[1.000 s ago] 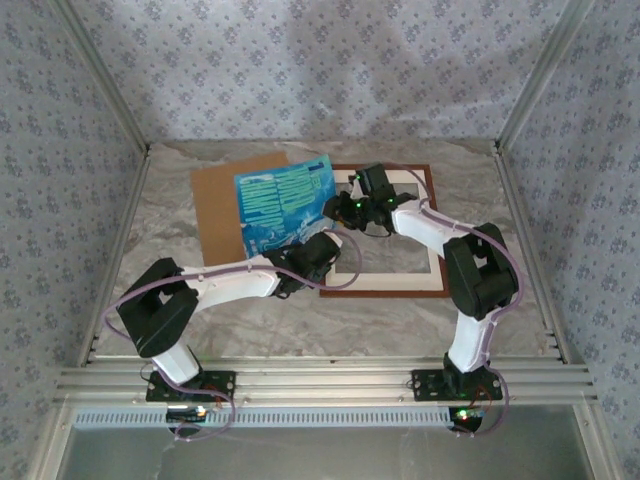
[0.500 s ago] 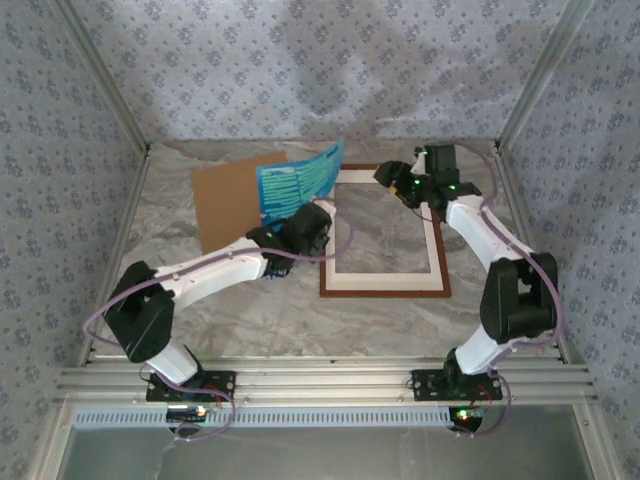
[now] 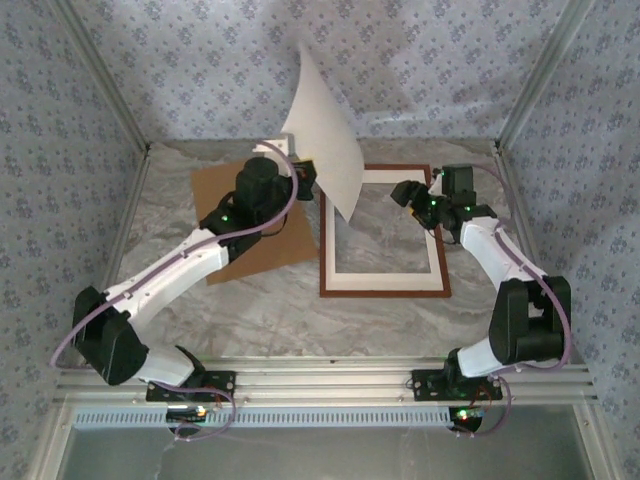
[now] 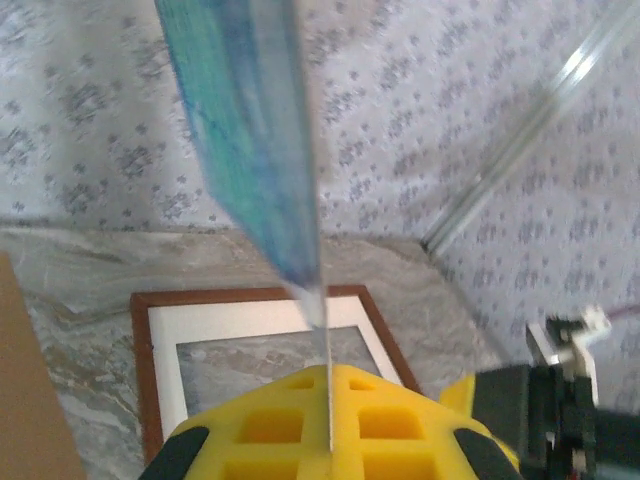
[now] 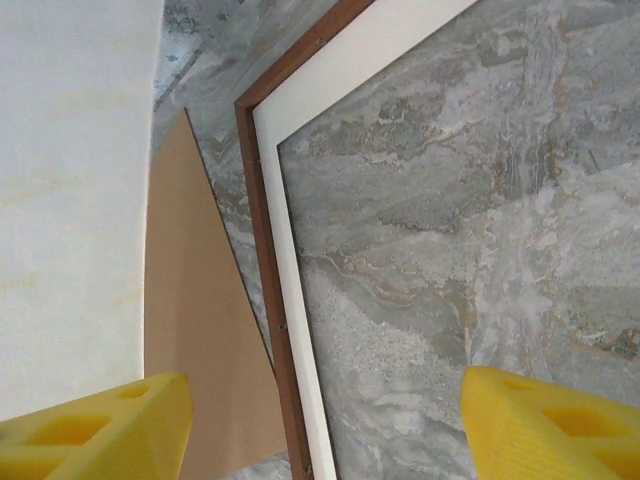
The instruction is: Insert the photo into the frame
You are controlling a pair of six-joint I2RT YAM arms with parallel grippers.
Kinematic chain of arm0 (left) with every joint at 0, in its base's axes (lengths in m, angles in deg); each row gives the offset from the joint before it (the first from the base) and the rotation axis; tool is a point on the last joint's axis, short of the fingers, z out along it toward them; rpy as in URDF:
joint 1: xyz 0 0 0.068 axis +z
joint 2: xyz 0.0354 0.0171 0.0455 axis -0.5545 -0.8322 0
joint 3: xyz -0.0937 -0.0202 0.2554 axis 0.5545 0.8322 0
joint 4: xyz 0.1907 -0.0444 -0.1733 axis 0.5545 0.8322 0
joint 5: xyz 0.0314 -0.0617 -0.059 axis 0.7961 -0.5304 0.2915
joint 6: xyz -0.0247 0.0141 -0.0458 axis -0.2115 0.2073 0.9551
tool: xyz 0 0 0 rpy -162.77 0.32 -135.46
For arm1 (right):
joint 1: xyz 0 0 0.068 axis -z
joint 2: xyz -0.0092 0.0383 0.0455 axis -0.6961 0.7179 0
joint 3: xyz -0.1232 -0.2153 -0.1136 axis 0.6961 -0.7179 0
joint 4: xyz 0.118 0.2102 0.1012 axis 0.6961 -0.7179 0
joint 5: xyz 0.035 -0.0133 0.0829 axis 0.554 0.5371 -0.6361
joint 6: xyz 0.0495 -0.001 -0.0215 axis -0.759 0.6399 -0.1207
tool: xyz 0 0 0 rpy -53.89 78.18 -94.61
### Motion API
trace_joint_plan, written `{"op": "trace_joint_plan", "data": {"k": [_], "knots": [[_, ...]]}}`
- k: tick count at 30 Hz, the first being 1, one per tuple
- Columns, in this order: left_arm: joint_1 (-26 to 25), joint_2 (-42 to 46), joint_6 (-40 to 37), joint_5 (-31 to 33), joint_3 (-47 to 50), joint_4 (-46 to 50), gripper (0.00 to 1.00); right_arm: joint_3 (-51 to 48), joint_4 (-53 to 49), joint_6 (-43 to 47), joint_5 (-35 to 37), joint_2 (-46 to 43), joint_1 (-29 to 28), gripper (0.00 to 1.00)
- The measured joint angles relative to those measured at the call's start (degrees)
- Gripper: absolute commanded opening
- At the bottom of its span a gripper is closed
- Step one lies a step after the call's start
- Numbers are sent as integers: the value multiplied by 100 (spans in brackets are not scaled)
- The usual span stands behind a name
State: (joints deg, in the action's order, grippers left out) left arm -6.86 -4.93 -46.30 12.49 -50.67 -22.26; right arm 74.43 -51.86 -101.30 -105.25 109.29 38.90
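The photo stands almost upright above the frame's far-left corner, its white back towards the top camera. My left gripper is shut on its lower left edge. In the left wrist view the blue-teal photo runs edge-on up from between my yellow fingers. The reddish-brown frame lies flat with a cream mat inside it. My right gripper hovers open over the frame's far-right part, holding nothing. In the right wrist view it is my right gripper, and the frame's bar passes between its fingers.
A plain brown backing board lies left of the frame, partly under my left arm; the right wrist view also catches this board. Patterned walls and metal posts close in the marble table on three sides.
The left arm lifted the photo off the board and tipped it upright, its white back now showing. The right gripper let go of the photo, opened and drew back to the right.
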Motion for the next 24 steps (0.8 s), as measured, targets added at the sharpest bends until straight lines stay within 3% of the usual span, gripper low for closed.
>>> {"op": "trace_joint_plan", "data": {"k": [12,24], "knots": [[-85,-4,3195,702,1714,-409,0,-767,713,-201,-251,-17,-295,79],[-234,4,4575,896,2133,-374,0,-1263,1735,-809,-273,643,-1193,80]]}}
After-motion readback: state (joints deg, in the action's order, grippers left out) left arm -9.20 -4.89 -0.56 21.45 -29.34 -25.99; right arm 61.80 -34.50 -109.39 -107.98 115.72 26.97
